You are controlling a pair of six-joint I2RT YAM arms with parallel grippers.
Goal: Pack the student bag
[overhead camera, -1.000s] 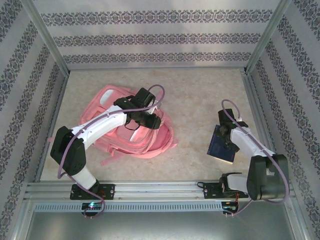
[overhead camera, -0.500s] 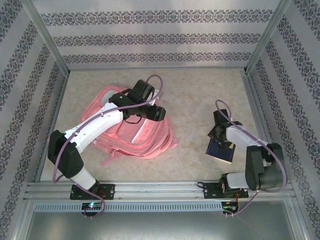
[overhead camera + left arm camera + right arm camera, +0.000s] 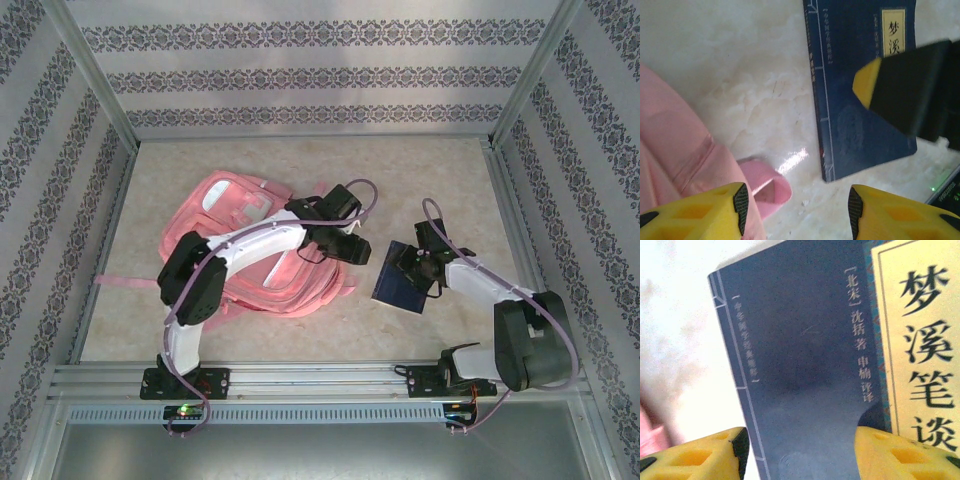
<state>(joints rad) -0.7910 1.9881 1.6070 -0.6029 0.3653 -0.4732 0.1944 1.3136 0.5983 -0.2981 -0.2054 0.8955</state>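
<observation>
The student bag (image 3: 235,205), a large pink backpack, lies flat left of the table's middle; its pink fabric (image 3: 670,150) and a strap loop (image 3: 767,185) lie by my left fingers. My left gripper (image 3: 357,252) has reached past the bag's right edge and hangs open (image 3: 797,207) over bare table, just short of a dark blue book (image 3: 395,290) (image 3: 855,100). My right gripper (image 3: 410,268) is over that book's cover (image 3: 805,365), jaws apart (image 3: 800,450), the right finger in front of the cover and the left just off the spine. I cannot tell whether they touch it.
Patterned walls and aluminium posts box in the table. A metal rail (image 3: 300,378) runs along the near edge by the arm bases. A loose pink strap (image 3: 120,283) trails to the left wall. Bare tabletop (image 3: 400,170) lies behind the book.
The left gripper swung off the bag to the right, toward the book. The right gripper and the book moved left and the book turned; the right jaws narrowed.
</observation>
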